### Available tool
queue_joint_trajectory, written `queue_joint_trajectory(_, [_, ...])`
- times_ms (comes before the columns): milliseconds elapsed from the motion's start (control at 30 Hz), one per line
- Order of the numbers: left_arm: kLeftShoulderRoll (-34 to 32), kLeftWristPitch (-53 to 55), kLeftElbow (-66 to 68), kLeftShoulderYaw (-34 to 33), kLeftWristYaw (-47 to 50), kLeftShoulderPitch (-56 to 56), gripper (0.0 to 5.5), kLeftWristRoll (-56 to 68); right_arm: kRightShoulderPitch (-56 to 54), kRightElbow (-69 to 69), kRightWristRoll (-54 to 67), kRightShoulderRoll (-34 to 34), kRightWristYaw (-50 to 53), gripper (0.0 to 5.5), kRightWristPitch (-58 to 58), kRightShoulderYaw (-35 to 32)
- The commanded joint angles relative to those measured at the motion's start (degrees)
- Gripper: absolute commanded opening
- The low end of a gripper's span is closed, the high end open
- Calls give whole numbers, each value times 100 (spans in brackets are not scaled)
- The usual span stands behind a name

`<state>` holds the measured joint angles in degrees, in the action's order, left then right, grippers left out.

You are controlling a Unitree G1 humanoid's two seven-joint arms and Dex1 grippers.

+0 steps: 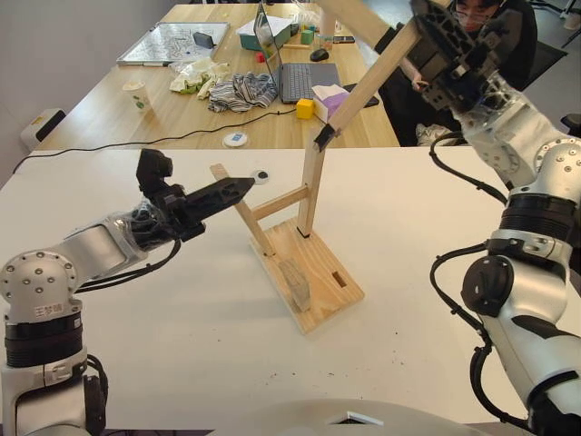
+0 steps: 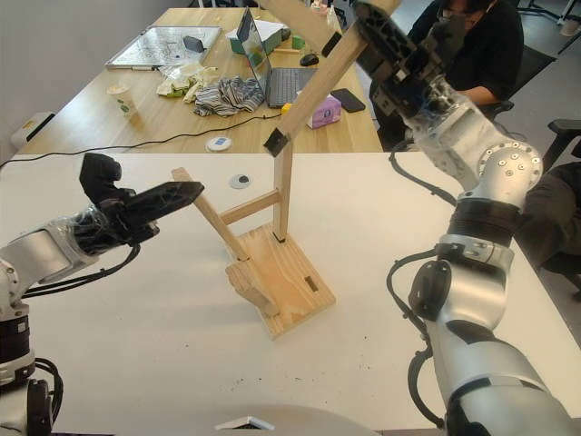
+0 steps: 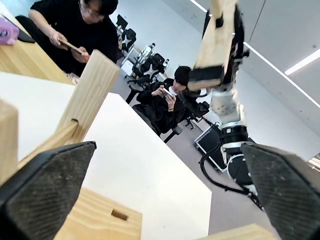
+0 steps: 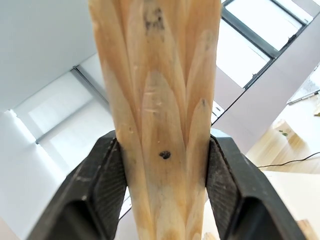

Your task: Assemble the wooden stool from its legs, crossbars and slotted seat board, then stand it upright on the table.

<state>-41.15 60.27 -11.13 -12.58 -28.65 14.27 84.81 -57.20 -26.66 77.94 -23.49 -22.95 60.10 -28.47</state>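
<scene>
Left eye view gives me the slotted seat board (image 1: 322, 295) flat on the white counter (image 1: 182, 318), with an upright leg (image 1: 310, 193), a slanted leg (image 1: 243, 211) and the crossbar (image 1: 281, 202) between them standing in it, along with a third leg. My right tool (image 1: 434, 45) pinches a loose leg (image 1: 374, 77) high above. My left tool (image 1: 221, 194), fingers spread, hovers beside the slanted leg.

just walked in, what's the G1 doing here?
Stool assembly, partway. The flat slotted wooden seat board lies on the white table with three wooden legs standing in it, two of them joined by a crossbar. The right hand grips another wooden leg, raised and slanted above them. The left hand is open beside the leaning leg, holding nothing.
</scene>
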Motion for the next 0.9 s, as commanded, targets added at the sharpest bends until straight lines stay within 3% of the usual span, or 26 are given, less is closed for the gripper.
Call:
queue_joint_trajectory(33, [155, -103, 336, 714, -523, 186, 536, -1043, -133, -98, -215, -18, -147, 205, -39, 9])
queue_joint_trajectory(267, [213, -701, 1382, 1445, -1398, 370, 536, -2888, 59, 59, -353, 125, -173, 205, 23, -63])
queue_joint_trajectory(400, [620, -1818, 2089, 1156, -1623, 609, 536, -3639, 517, 550, -381, 174, -105, 205, 134, -14])
queue_joint_trajectory(600, [1272, -3243, 2989, 719, -1476, 1122, 536, -4425, 1718, 2597, -1019, -7, -1308, 205, -216, 958])
queue_joint_trajectory(733, [1614, -4105, 4277, 963, -1450, 1958, 536, -5321, 2089, 2863, -1326, -93, -1724, 205, -373, 1249])
queue_joint_trajectory(900, [1341, -6175, 6387, 1625, -1336, 2844, 536, -7171, 1976, 2724, -1268, 56, -1670, 205, -402, 1183])
